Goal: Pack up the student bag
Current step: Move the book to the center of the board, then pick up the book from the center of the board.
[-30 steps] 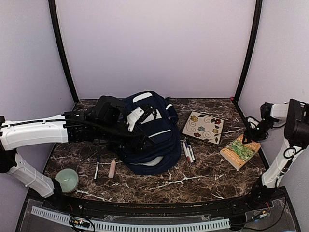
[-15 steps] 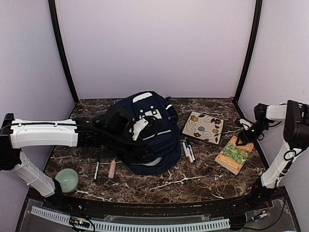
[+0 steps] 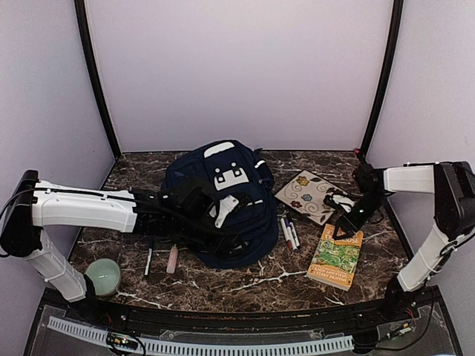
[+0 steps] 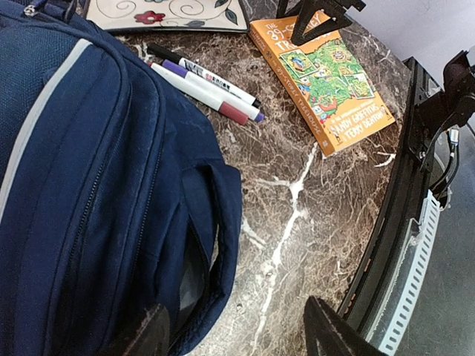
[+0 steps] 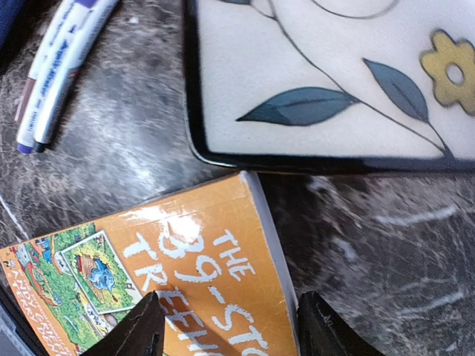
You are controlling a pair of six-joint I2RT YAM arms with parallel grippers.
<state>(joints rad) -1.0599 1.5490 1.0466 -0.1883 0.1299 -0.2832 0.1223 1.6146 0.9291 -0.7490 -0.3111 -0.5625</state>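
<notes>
The navy student bag lies in the middle of the table and fills the left of the left wrist view, where a pocket gapes on light lining. My left gripper is open and empty at the bag's near right edge; in its own view one finger is over the bag's rim and the other over bare marble. My right gripper is open with its tips on the far end of an orange book. In the right wrist view the fingers straddle the book's top edge.
Three markers lie between the bag and the book. A flower-patterned tile lies behind the book. A pen, a pink tube and a green bowl sit at the near left. The table's front rail is close.
My right gripper has slid the orange book left and toward the front, turning it. My left arm has reached further right across the bag to its near right edge.
</notes>
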